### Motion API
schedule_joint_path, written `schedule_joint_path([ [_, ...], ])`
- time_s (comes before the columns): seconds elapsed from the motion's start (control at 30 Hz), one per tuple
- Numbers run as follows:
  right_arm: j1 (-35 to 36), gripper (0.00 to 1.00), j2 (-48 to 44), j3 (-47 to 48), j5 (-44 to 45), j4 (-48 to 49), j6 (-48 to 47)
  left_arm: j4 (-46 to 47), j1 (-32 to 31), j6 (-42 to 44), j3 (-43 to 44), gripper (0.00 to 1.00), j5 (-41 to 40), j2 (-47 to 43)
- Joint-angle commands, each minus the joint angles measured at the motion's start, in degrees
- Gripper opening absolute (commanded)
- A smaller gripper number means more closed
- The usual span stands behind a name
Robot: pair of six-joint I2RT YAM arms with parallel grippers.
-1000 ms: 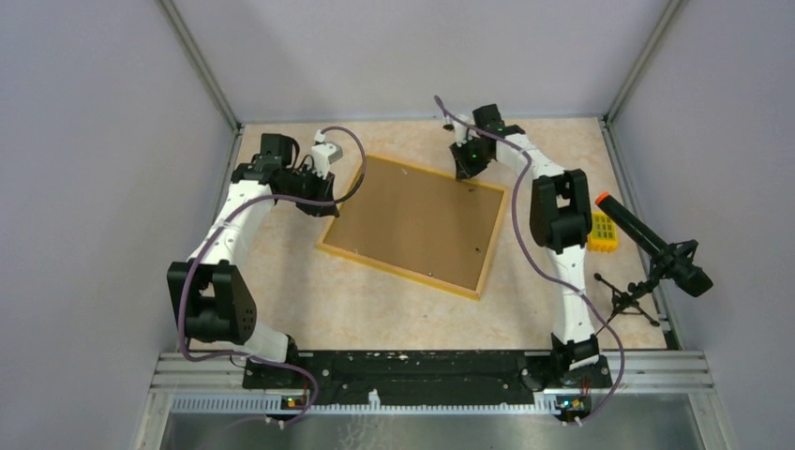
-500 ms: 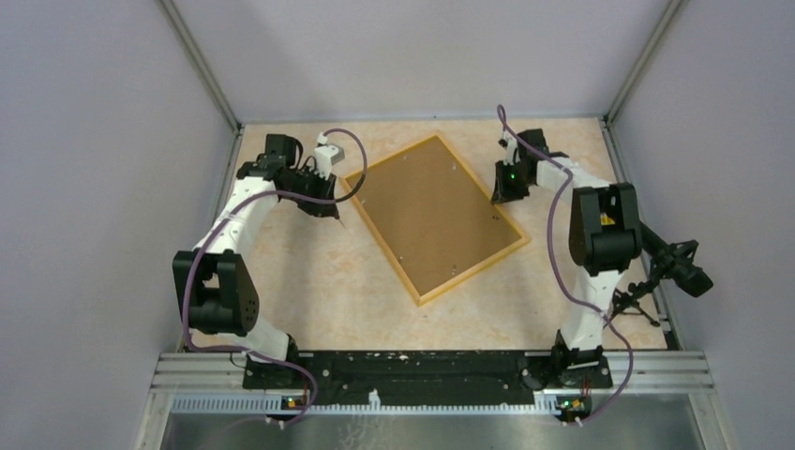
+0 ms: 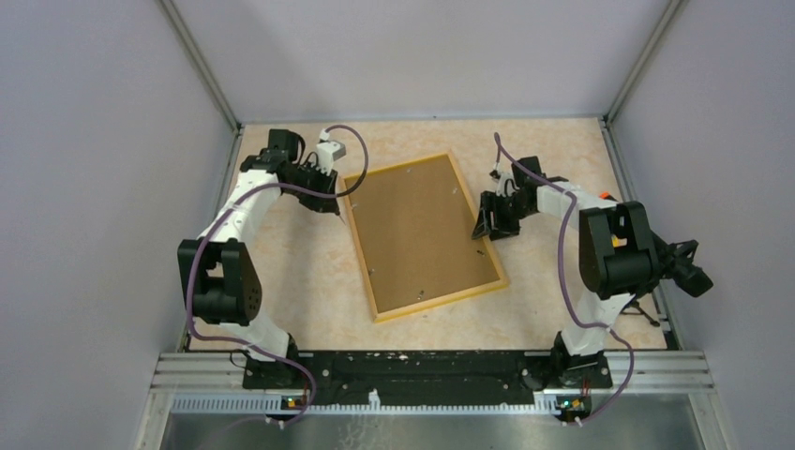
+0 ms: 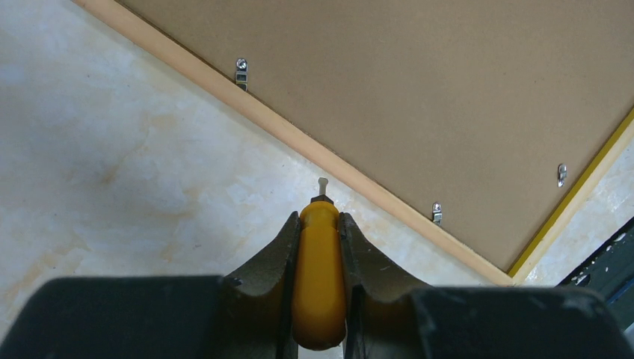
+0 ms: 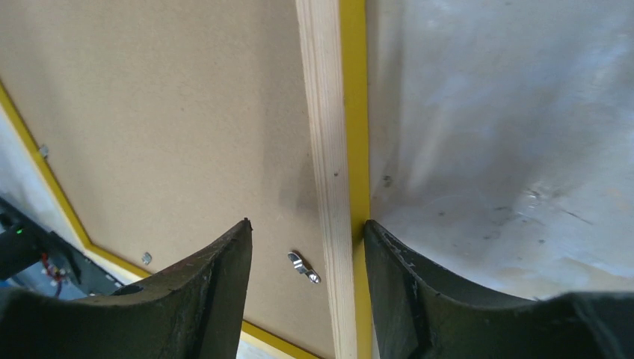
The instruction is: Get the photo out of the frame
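Swung round since a moment ago, the frame is lying back-up on the table, its long sides pointing away from our arms. Our right gripper is spreading its fingers astride the frame's right rim, while our left gripper is pinching a yellow-handled screwdriver just beside the left rim.

White arm links, black joints, purple cables; dark curved tool fingers.

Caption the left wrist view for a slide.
Left gripper clamps a yellow-handled tool, tip aimed at the wooden rim of the face-down frame.
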Motion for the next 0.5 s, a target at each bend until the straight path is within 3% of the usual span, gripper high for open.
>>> schedule_joint_path([
  [0.0,2.33,0.53,-0.17,1.66,-8.35,0.27,-2.22,3.33,-0.33,-1.85,3.6,0.0,-1.46,1.14],
  [0.47,4.49,0.54,-1.23,4.02,-7.5,0.02,-6.76,9.72,-3.03,-1.95,7.61,0.0,-17.1,5.37],
])
